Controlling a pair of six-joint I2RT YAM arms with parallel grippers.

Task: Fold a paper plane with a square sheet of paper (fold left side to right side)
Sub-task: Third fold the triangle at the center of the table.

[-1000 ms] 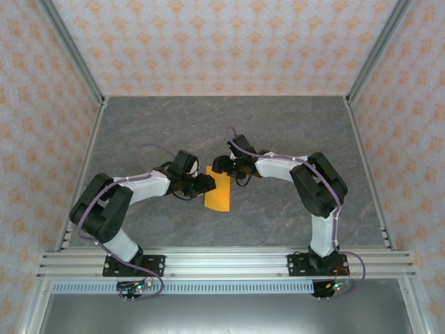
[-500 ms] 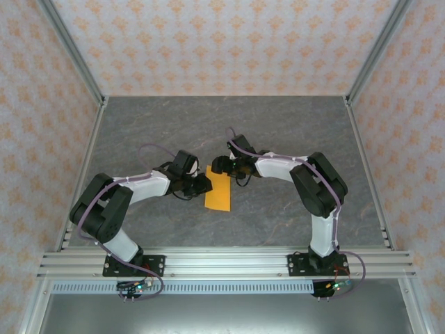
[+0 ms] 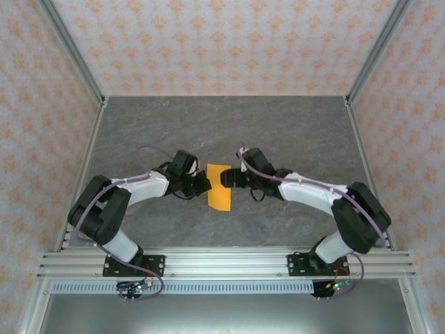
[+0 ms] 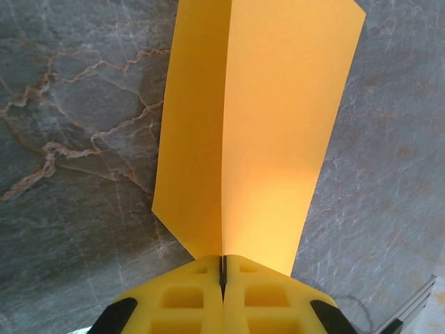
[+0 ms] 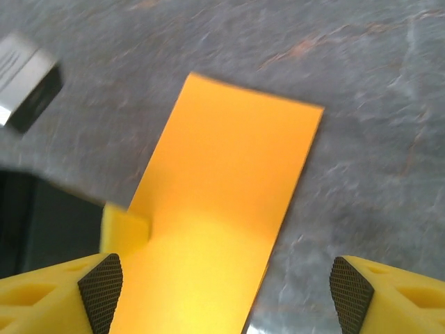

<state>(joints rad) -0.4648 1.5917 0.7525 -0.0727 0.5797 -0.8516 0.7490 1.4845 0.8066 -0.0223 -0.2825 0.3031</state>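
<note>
The square sheet of paper (image 3: 219, 186) is bright orange and lies on the grey table as a narrow folded rectangle. My left gripper (image 3: 204, 185) is at its left edge. In the left wrist view the yellow fingers (image 4: 188, 292) are pressed together on the paper (image 4: 271, 125), with the left gripper (image 4: 223, 261) shut on that edge. One layer stands up as a flap along a crease. My right gripper (image 3: 227, 179) hovers at the paper's right edge. In the right wrist view the right gripper (image 5: 226, 292) is open and the paper (image 5: 222, 202) lies below it. The left fingertip (image 5: 125, 229) shows at the paper's side.
The marbled grey table top (image 3: 278, 132) is bare around the paper. Patterned walls and slanted metal posts (image 3: 73, 56) close in the sides and back. An aluminium rail (image 3: 222, 263) with both arm bases runs along the near edge.
My left gripper has closed on the paper's left edge. The right arm has swung its elbow out to the right, and its gripper has opened wider over the paper.
</note>
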